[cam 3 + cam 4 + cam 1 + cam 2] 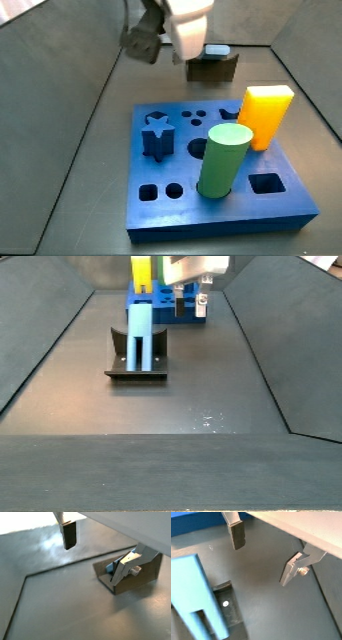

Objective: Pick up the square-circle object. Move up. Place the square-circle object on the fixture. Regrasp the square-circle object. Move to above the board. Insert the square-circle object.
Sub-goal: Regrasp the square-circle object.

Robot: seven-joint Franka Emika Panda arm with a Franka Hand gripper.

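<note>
1. Grey-blue, the square-circle object [215, 50] is sitting on the fixture [211, 68], behind the board [214, 170].
2. Beside it, the gripper [264, 554] is hanging wide open, holding nothing.
3. Regrasping off-centre is risking a tilted bar, jamming at insertion.

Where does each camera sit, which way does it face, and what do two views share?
Wrist view: on the wrist, looking down past the open gripper at the dark olive-brown notched fixture.
Wrist view: on the wrist, showing the gripper and the pale grey-blue square-circle object.
Side view: high, near the bright-blue board, facing the fixture; gripper shows.
Side view: high, opposite end, fixture before board; gripper shows.
Shared: both side views show board and fixture.
</note>
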